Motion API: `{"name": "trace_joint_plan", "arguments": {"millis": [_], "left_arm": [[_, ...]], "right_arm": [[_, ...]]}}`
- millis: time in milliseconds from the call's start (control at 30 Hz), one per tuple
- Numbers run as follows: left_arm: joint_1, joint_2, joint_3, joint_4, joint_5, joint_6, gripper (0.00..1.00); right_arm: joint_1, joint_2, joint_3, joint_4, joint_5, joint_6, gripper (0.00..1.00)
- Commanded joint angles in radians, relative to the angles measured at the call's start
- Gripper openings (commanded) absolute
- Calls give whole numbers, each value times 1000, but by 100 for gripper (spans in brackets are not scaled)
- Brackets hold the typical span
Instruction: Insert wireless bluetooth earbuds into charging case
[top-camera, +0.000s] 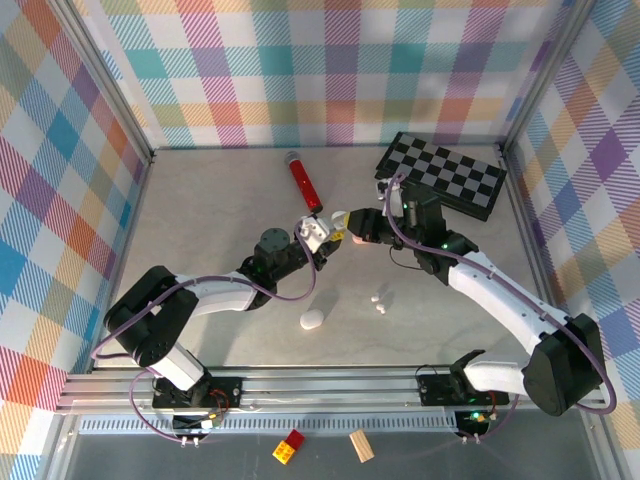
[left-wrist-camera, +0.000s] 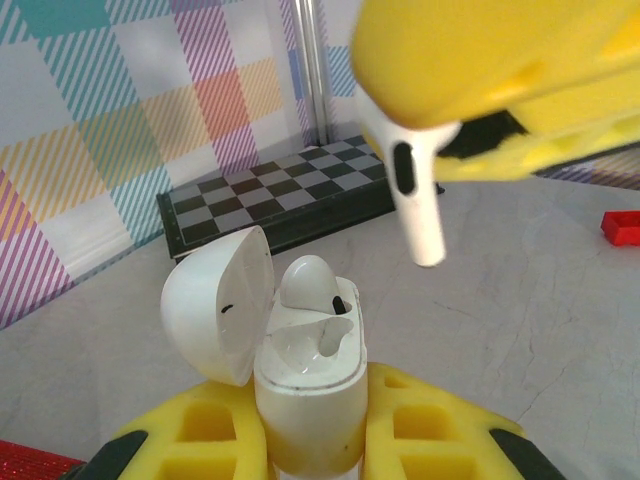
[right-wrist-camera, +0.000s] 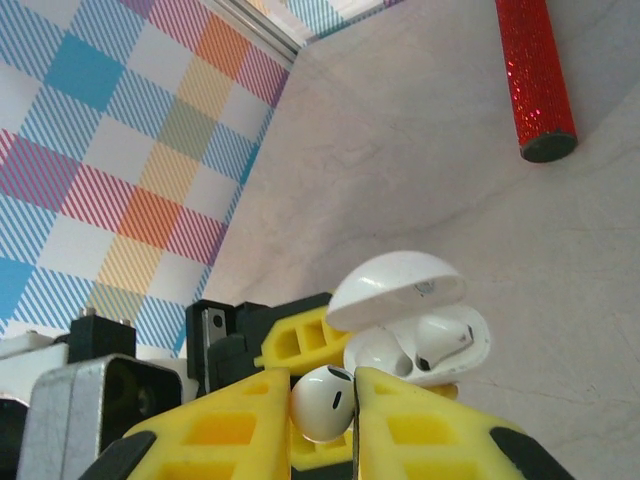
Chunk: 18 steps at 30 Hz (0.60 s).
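Jaws of the left gripper (left-wrist-camera: 310, 435) clamp the charging case (left-wrist-camera: 306, 375) (lid open); right gripper (right-wrist-camera: 322, 405) pinches an earbud (left-wrist-camera: 418, 190) just above.

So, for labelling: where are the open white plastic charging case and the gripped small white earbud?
open white plastic charging case (left-wrist-camera: 310, 400), left wrist view, on its body.
small white plastic earbud (right-wrist-camera: 322, 403), right wrist view, on its rounded head.

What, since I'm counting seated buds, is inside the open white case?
One white earbud sits at the far side of the case; the near socket looks empty. The earbud's stem is hidden down inside.
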Motion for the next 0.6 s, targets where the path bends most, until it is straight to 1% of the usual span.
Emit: {"name": "trace_joint_plan", "arguments": {"millis": [0, 567], "left_arm": [[-16, -1, 24, -4, 0, 35, 6], [-18, -42, 11, -13, 12, 36, 6]], "right_arm": [[-5, 19, 4, 71, -16, 23, 19], [-10, 88, 0, 101, -29, 35, 18]]}}
